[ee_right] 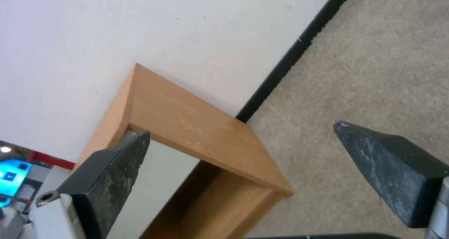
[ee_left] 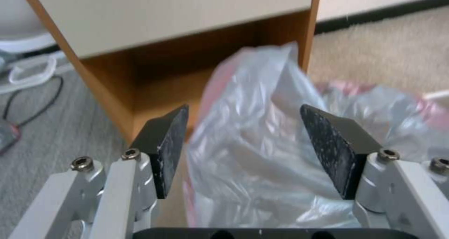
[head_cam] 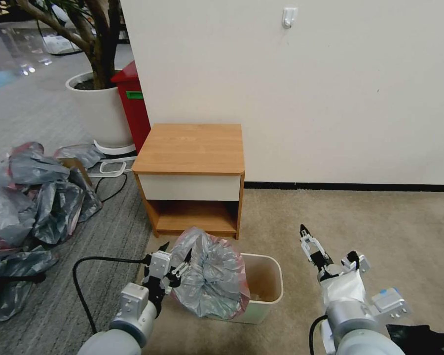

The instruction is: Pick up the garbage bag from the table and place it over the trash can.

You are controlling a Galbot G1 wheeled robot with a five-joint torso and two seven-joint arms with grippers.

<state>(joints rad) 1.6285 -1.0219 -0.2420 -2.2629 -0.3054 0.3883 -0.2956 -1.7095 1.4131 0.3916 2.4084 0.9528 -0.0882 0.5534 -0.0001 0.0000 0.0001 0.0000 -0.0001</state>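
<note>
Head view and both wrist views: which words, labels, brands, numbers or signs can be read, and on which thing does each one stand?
None can be read.
Green label on the tall red bin: too small to tell any letters.
Light-brown wooden nightstand, translucent grey-silver garbage bag with pink-red rim, cream-white plastic trash can: no print visible.
Open left gripper and open right gripper: no markings visible.

the trash can (head_cam: 269, 291) sits on open carpet; from 1 to 4 o'clock of it the floor is free. the table (head_cam: 190, 148) blocks 12 o'clock, the garbage bag (head_cam: 209, 276) covers its 9 o'clock half, a heap of grey bags (head_cam: 29, 207) crowds farther toward 9.
</note>
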